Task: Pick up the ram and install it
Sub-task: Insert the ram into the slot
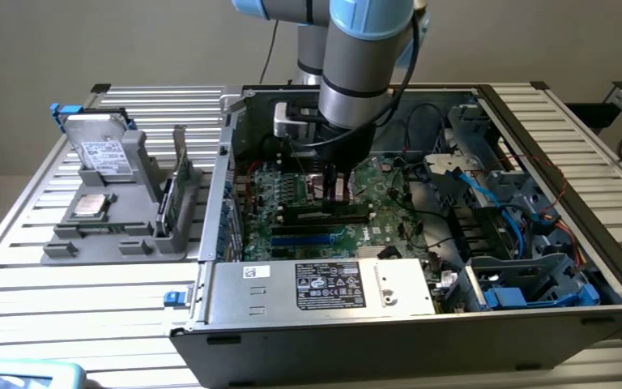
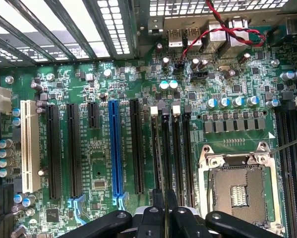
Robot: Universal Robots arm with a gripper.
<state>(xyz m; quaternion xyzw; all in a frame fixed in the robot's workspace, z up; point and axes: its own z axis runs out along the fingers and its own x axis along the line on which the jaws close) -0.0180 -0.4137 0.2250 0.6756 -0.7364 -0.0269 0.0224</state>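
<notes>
Sitting between the gripper's point(image 2: 164, 203) jaws, the ram point(image 1: 338, 190) hangs over the motherboard point(image 2: 98, 163).

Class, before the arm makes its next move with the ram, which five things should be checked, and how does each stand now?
1. Gripper over the memory slots: ok, it hangs directly above them, beside the processor socket.
2. Slots free: ok, all four look unoccupied.
3. Ram held in the gripper: cannot tell.
4. Red-and-black cable away from the slots: ok, it lies up by the rear ports.
5. Case open for the arm: ok, the arm reaches in through the open side.
</notes>
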